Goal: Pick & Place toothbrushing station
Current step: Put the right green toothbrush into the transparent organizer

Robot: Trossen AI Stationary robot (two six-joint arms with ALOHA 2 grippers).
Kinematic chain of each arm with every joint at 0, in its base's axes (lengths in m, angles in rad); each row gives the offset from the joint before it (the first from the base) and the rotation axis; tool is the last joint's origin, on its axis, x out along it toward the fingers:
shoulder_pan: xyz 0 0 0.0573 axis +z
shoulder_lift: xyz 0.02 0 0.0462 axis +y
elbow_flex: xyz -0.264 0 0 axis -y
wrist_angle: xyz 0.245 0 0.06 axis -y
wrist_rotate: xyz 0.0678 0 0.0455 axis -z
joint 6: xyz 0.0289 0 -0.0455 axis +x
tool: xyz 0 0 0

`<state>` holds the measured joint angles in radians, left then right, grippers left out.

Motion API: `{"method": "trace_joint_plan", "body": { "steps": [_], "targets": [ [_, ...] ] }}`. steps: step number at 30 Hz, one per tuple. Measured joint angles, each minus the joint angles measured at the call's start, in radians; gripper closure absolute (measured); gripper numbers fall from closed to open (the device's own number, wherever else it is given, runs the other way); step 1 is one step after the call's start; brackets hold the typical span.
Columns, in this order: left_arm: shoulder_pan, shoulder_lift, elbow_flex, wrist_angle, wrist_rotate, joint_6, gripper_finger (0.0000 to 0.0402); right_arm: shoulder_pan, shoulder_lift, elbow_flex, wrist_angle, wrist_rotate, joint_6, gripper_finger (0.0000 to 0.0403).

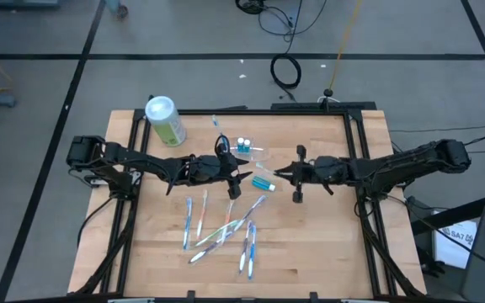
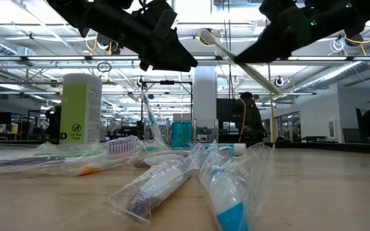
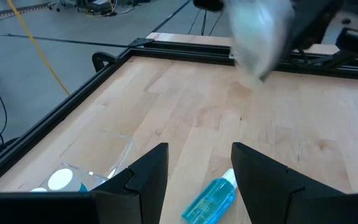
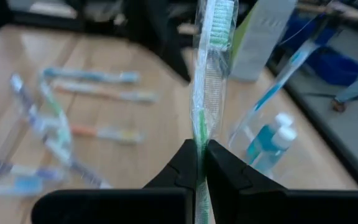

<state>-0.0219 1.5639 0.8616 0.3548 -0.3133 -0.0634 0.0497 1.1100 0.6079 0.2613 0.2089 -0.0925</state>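
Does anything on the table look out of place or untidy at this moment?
Yes. Several wrapped toothbrushes lie scattered, crossing one another, on the table, and a small blue bottle lies on its side. Nothing looks spilled or broken.

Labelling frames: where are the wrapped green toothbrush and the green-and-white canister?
Wrapped green toothbrush (image 4: pixel 211 37): right wrist view, bristle head.
Green-and-white canister (image 1: pixel 166 121): high view, its side below the white lid.

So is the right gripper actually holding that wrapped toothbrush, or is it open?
Shut on it. In the right wrist view, the right gripper has its fingers pinched together on the wrapped green toothbrush.
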Motion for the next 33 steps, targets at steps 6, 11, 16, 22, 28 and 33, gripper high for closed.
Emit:
{"method": "trace_joint_plan", "body": {
  "steps": [6, 11, 16, 22, 28, 33],
  "targets": [
    [0.000, 0.000, 0.000, 0.003, 0.000, -0.001, 0.0218, -0.053, 0.027, 0.000, 0.132, -0.024, -0.004, 0.0395],
    [0.000, 0.000, 0.000, 0.011, 0.000, -0.002, 0.0218, -0.120, 0.103, 0.000, 0.283, -0.079, 0.003, 0.0395],
    [0.000, 0.000, 0.000, 0.011, 0.000, -0.003, 0.0218, -0.196, 0.191, 0.000, 0.438, -0.131, 0.009, 0.0395],
    [0.000, 0.000, 0.000, 0.011, 0.000, -0.005, 0.0218, -0.274, 0.300, 0.000, 0.612, -0.146, 0.029, 0.0395],
    [0.000, 0.000, 0.000, 0.010, 0.000, -0.005, 0.0218, -0.343, 0.430, 0.000, 0.820, -0.217, 0.077, 0.0395],
    [0.000, 0.000, 0.000, 0.010, 0.000, -0.004, 0.0218, -0.396, 0.528, 0.000, 0.964, -0.242, 0.127, 0.0395]
  ]
}}
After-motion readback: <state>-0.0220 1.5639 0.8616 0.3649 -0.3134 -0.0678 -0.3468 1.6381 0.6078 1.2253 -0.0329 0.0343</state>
